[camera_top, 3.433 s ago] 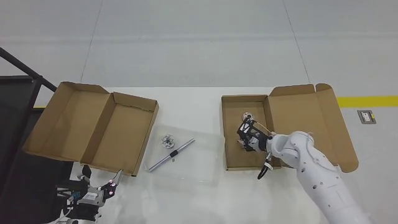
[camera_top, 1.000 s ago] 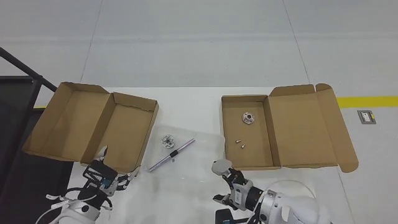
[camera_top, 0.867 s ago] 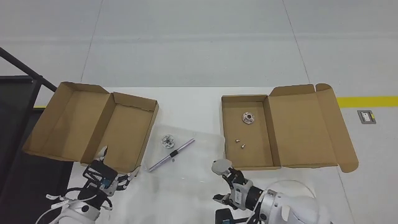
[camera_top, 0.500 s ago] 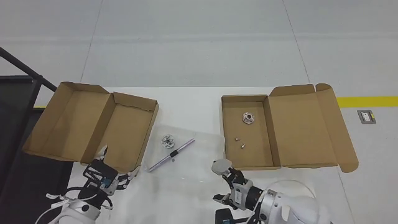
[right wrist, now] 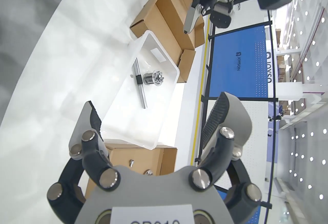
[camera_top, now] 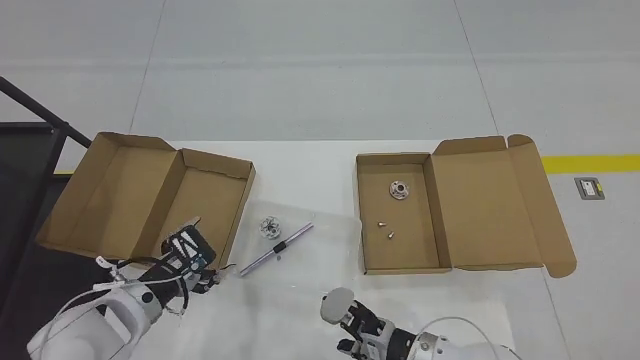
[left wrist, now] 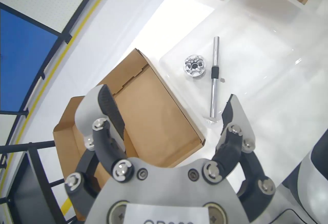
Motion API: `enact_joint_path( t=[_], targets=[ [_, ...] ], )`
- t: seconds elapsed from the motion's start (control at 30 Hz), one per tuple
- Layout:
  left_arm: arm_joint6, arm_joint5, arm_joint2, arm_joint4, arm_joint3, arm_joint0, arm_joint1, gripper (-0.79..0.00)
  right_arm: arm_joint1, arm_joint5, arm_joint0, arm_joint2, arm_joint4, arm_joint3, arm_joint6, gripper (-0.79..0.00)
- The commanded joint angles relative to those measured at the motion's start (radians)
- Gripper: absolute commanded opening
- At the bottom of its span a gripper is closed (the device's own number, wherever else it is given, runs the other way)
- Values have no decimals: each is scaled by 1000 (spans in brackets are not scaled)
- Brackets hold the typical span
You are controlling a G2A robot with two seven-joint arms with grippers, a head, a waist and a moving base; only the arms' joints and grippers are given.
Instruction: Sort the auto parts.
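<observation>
A clear plastic tray (camera_top: pixel 300 235) sits mid-table and holds a round silver hub (camera_top: pixel 268 226) (left wrist: pixel 194 67) (right wrist: pixel 153 78) and a thin metal rod (camera_top: pixel 275 249) (left wrist: pixel 214 76) (right wrist: pixel 139 84). My left gripper (camera_top: pixel 192 249) (left wrist: pixel 171 110) hangs open and empty above the near corner of the left cardboard box (camera_top: pixel 150 205), just short of the tray. My right gripper (camera_top: pixel 345 315) (right wrist: pixel 156 114) is open and empty at the table's front edge. The right cardboard box (camera_top: pixel 450 215) holds a flange (camera_top: pixel 399 189) and two small bolts (camera_top: pixel 384 226).
Both boxes lie with their lids (camera_top: pixel 505 200) folded flat outward. A black rack (camera_top: pixel 25 150) stands off the table's left end. The right wrist view also shows the left gripper (right wrist: pixel 205 9) farther off, above the left box (right wrist: pixel 166 22).
The right arm left the right box, leaving the bolts inside, and has drawn back to the front edge. The left arm has risen from the front edge toward the left box and tray.
</observation>
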Motion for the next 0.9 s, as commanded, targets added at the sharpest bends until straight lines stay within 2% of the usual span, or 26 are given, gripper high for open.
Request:
enact_joint_path(
  t=[0.0,0.07,0.33,0.4,0.5,0.67,0.87],
  targets=[
    [-130,-71,24,-79,16,-52,4,0,8,19,-27,16,-13,-14,-34,0],
    [-213,-95,39,-112,12,-85,8,0,10,27,-37,26,-17,-16,-36,0],
    [-215,-90,42,-112,21,-82,7,0,10,27,-37,26,-17,-16,-36,0],
    [-234,-72,80,-123,56,-92,6,0,10,27,-37,26,-17,-16,-36,0],
    [-308,-100,143,-214,126,-172,7,0,10,27,-37,26,-17,-16,-36,0],
    [-490,-102,223,-337,119,-273,11,0,10,27,-37,26,-17,-16,-36,0],
    [-620,28,368,-427,136,-383,51,0,10,27,-37,26,-17,-16,-36,0]
  ],
)
